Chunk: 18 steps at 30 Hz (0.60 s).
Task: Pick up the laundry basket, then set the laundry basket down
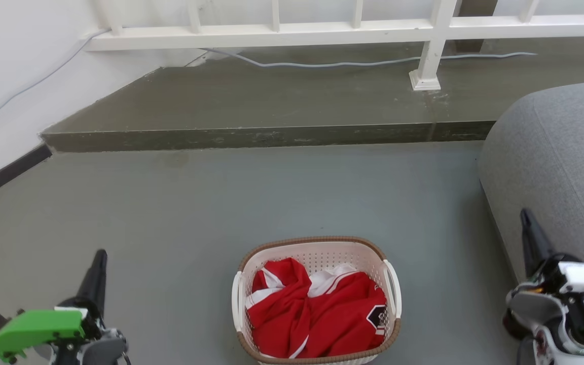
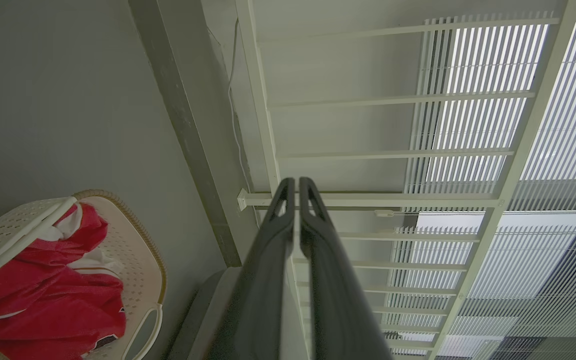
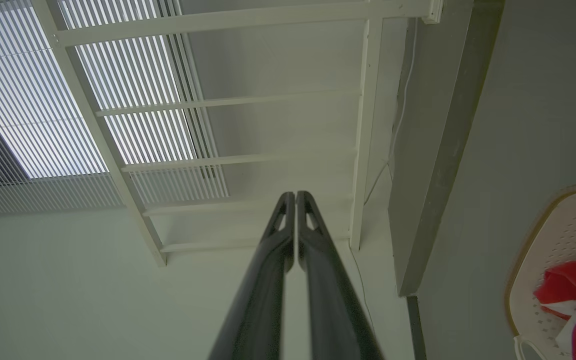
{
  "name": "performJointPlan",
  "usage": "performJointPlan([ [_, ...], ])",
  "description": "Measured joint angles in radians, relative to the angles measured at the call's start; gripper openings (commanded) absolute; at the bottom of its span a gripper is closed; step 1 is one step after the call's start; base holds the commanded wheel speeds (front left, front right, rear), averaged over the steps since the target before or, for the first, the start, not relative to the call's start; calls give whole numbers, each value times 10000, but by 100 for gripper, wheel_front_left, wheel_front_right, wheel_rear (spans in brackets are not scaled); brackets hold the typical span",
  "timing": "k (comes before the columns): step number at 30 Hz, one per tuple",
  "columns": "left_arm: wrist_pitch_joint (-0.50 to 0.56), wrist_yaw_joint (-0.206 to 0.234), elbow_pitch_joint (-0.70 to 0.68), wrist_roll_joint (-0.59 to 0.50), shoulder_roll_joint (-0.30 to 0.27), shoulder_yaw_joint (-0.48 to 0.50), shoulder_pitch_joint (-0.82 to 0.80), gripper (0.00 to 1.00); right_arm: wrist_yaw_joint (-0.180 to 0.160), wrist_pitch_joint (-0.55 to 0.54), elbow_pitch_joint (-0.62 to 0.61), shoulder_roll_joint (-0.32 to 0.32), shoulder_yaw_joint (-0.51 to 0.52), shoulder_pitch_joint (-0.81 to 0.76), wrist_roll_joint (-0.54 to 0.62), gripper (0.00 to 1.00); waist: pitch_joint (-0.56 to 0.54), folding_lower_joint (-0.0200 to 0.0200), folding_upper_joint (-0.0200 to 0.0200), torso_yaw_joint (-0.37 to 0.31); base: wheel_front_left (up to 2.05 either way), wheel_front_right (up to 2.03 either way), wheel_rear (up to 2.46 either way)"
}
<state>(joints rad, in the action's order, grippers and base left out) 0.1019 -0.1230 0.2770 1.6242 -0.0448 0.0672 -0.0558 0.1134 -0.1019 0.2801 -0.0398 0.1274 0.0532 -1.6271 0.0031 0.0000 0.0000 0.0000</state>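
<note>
Cream-white perforated plastic, brown woven-look rim: the laundry basket [image 1: 317, 252] sits on the grey floor [image 1: 211, 203] at 6 o'clock in the head view, upright, with white handles on its 9 and 3 o'clock sides. A crumpled red-and-white garment [image 1: 317, 314] fills it. Left gripper [image 1: 100, 256] is at about 9 o'clock from the basket, well apart, not touching. Right gripper [image 1: 526, 218] is at about 2 o'clock from the basket, also well apart, just beside the grey sofa [image 1: 555, 167]. Left wrist view: left gripper [image 2: 293, 186] jaws closed, tips pressed together, holding nothing; basket [image 2: 133, 260] at 8 o'clock. Right wrist view: right gripper [image 3: 295, 199] jaws closed, tips together, empty; basket [image 3: 558, 235] at 4 o'clock, cut by the frame edge. Raised dark step [image 1: 271, 101] at 12 o'clock beyond the basket, with a white railing [image 1: 271, 33] and a grey cable [image 1: 322, 64] on it.
</note>
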Motion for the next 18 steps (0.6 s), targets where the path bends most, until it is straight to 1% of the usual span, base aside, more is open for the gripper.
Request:
performJointPlan([
  [5,-4,12,267,0,150,-58,250,100,-6,12,251,140,-31,-304,-2,100,0,0,0,-1,0,0,0],
  [18,-165,12,98,-88,153,-238,216,100,-6,219,169,128,-102,-284,280,100,24,0,0,4,0,0,0],
])
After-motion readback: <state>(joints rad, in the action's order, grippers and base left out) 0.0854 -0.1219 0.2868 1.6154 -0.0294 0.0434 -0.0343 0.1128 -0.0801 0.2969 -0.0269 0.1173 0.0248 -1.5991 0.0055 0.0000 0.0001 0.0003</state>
